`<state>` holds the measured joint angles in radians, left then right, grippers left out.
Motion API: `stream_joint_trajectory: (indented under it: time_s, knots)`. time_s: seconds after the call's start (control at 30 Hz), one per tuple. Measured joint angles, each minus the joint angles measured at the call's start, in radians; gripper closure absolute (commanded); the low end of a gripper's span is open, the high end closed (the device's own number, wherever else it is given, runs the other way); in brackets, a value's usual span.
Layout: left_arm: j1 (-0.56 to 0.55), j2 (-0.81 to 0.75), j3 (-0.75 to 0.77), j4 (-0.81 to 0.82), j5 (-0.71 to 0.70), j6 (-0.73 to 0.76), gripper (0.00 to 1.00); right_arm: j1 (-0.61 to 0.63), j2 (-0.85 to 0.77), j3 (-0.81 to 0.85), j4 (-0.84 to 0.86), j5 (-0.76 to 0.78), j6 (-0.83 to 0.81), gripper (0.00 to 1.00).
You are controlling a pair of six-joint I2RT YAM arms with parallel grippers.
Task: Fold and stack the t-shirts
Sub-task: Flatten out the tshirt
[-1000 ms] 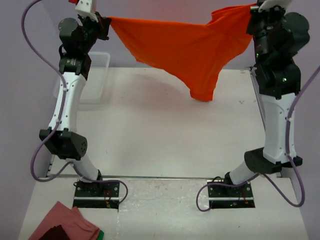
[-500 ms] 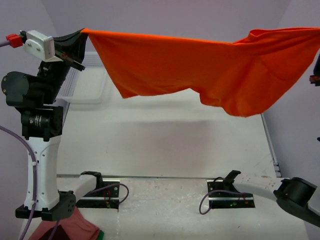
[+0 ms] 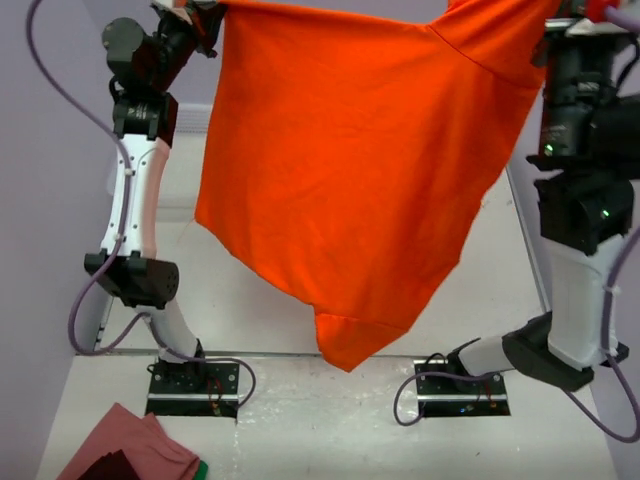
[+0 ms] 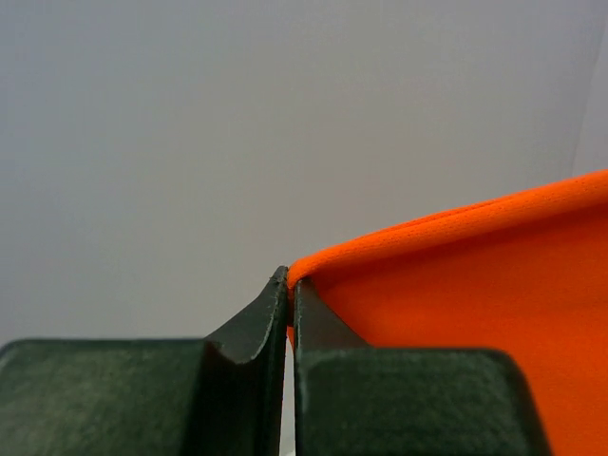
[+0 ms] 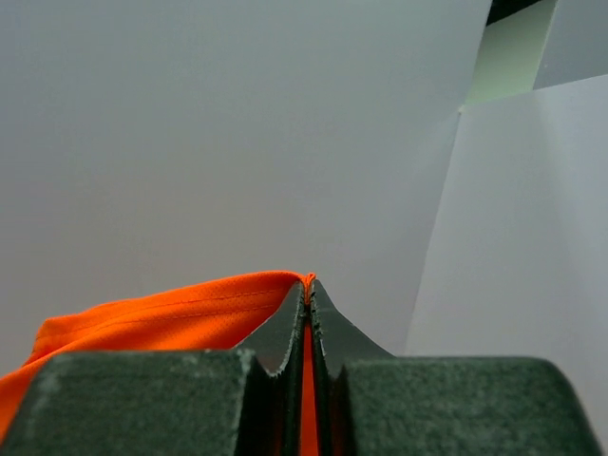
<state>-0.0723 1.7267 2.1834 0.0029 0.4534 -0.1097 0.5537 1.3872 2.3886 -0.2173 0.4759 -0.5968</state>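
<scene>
The left gripper [image 4: 288, 285] is clamped tight on a top edge of the orange-red t-shirt [image 3: 350, 170], with only a thin fold of cloth between its fingers. The right gripper [image 5: 308, 290] is pinched just as tightly on the opposite top edge. Between the 2 raised arms the shirt hangs spread in the air, high above the table [image 3: 250, 320]. Its lowest corner dangles over the near edge, between the 2 arm bases.

As I judge it, the task is at an early stage. This shirt is opened out but not laid down, no fold is made, and no stack shows on the tabletop. A dusty-pink cloth [image 3: 130, 450] lies crumpled at the near left corner, and I cannot tell whether it counts as a shirt.

The table is white and matte, scuffed along the near strip. A plain pale grey-lilac wall [image 4: 285, 114] closes in behind and beside it.
</scene>
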Motion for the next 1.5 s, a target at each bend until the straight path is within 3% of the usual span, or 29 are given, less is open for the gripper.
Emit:
stream_joint_trajectory:
  time_s: [0.17,0.33,0.47,0.63,0.8,0.9,1.03,1.17,1.3,1.5]
  knots:
    - [0.022,0.24,0.087,-0.011,0.016,-0.004,1.0,-0.224,0.203,0.05,-0.022,-0.126,0.124,1.0]
    - [0.047,0.394,0.198,-0.005,0.022,-0.013,1.0,-0.339,0.399,0.098,-0.053,-0.21,0.203,1.0]
    - [0.059,0.417,0.246,-0.001,0.034,-0.027,1.0,-0.389,0.457,0.103,-0.089,-0.26,0.246,1.0]
    - [0.062,0.389,0.261,0.061,0.071,-0.051,1.0,-0.408,0.417,0.106,-0.112,-0.292,0.286,1.0]
    - [0.063,0.244,0.053,0.089,0.09,-0.056,1.0,-0.396,0.263,-0.002,-0.111,-0.314,0.333,1.0]
    - [0.064,0.135,-0.149,0.114,0.092,-0.063,1.0,-0.388,0.156,-0.129,-0.111,-0.315,0.392,1.0]
    - [0.063,0.011,-0.484,0.131,0.062,-0.086,1.0,-0.336,-0.011,-0.508,-0.072,-0.3,0.485,1.0]
    - [0.061,-0.016,-0.753,0.05,-0.036,-0.129,1.0,-0.245,-0.094,-0.88,-0.098,-0.274,0.623,1.0]
    - [0.044,-0.041,-1.035,-0.114,-0.161,-0.196,1.0,-0.133,-0.139,-1.231,-0.231,-0.217,0.822,1.0]
    - [-0.023,-0.3,-1.35,-0.29,-0.244,-0.299,1.0,-0.025,-0.259,-1.38,-0.472,-0.119,1.121,1.0]
